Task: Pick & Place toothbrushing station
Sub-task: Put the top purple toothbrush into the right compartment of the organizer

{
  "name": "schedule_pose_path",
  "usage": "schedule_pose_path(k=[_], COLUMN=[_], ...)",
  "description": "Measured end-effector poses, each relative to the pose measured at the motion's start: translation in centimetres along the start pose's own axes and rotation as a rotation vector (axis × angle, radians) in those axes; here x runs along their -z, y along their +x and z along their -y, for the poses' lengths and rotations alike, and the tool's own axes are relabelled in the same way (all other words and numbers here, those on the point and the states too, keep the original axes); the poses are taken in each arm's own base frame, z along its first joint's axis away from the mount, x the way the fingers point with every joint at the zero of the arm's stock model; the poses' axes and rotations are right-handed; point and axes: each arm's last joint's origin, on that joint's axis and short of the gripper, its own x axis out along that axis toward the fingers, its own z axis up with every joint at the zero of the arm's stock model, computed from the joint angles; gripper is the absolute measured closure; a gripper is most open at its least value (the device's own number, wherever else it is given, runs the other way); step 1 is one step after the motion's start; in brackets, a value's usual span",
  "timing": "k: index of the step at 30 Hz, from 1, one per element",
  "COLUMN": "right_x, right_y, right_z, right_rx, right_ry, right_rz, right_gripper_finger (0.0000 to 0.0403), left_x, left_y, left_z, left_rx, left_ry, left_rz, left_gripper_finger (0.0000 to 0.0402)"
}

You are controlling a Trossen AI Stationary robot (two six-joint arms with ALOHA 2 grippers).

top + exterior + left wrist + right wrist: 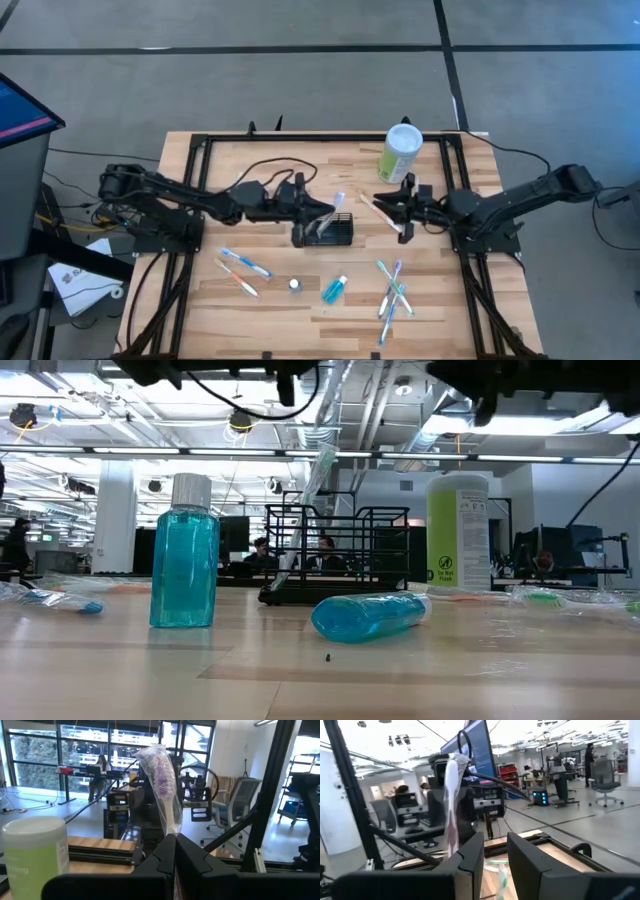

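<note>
A grey floor crossed by dark lines is seen around the table; large windows and office chairs are shown behind.
</note>
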Motion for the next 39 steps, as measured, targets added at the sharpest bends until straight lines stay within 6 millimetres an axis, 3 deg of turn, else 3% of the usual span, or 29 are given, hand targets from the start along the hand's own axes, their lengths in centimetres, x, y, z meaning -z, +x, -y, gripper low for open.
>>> schedule_pose_path(k=[6, 12, 19, 31, 39], right_x=[0.0, -0.4, 0.4, 0.7, 0.1], right_y=[2.3, 4.2, 6.5, 6.6, 5.6], right_z=[-0.3, -1.0, -1.7, -1.9, -1.8], right_rx=[0.013, -0.101, -0.132, -0.17, -0.173], right_ry=[-0.043, -0.044, -0.071, -0.08, -0.077], right_rz=[-0.029, -0.02, -0.066, -0.122, -0.176], right_gripper_finger=[0.0326, 0.0326, 0.0324, 0.0266, 0.0268], left_x=[0.6, 0.6, 0.6, 0.7, 0.3], left_y=[0.7, 0.7, 0.7, 0.7, 0.5], left_z=[0.2, 0.7, 0.7, 0.7, 0.5], left_rx=[0.005, 0.019, 0.018, 0.015, 0.004], left_ry=[0.005, 0.03, 0.032, 0.059, 0.059], left_rz=[-0.018, -0.016, -0.015, -0.018, -0.006], left_gripper_finger=[0.0401, 0.0401, 0.0401, 0.0401, 0.0401])
